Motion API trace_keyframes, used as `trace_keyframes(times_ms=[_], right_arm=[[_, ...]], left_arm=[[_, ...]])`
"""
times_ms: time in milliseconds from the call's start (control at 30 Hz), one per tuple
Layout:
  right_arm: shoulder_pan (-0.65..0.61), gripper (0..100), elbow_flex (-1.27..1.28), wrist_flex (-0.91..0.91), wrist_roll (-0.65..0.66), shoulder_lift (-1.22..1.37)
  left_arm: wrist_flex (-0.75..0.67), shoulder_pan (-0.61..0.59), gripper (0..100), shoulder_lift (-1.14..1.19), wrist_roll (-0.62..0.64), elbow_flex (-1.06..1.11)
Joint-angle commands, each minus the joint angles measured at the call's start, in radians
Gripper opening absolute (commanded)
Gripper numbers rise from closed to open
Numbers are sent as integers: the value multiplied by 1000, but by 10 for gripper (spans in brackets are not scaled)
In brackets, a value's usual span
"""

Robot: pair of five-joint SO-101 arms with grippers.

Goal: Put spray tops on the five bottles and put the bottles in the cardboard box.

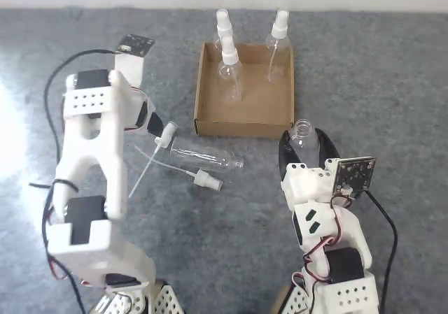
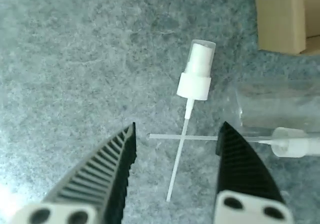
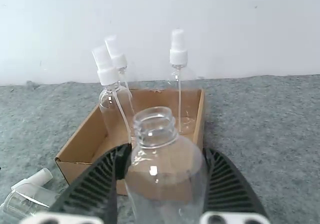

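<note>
the cardboard box (image 1: 238, 127) sits at the upper middle of the high view, with three capped bottles (image 1: 231, 73) standing upright inside it. just below the box's lower right corner, the right gripper (image 1: 302, 138) has its fingers closed against both sides of the open bottle (image 3: 162, 174), which stands upright with a bare threaded neck. a lying bottle (image 1: 203, 157), also uncapped, rests on its side in the middle of the frame. these look like thin clear plastic: light, smooth, likely slippery and easy to squash, so i'd hold one at the round body, firmly but gently. left of the lying bottle, the left gripper (image 2: 177, 127) hangs with its fingers spread wide and nothing in them, over a spray top (image 2: 195, 82) whose thin tube crosses the tube of a second spray top (image 1: 208, 180). the tubes look bendy; the stiff white collar seems the better place to grip. everything rests on a grey felt-like mat (image 1: 385, 83), which should keep things from sliding, and a plain white wall (image 3: 225, 24) stands behind.
</note>
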Motion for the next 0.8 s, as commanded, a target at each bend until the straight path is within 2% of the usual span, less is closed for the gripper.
trace_keyframes(times_ms=[0, 233, 767], right_arm=[[12, 90, -12, -19, -5, -4], [12, 90, -12, -19, -5, -4], [13, 90, -12, -19, -5, -4]], left_arm=[[9, 35, 239, 25, -3, -71], [3, 51, 239, 115, 37, -134], [9, 69, 203, 384, 37, -308]])
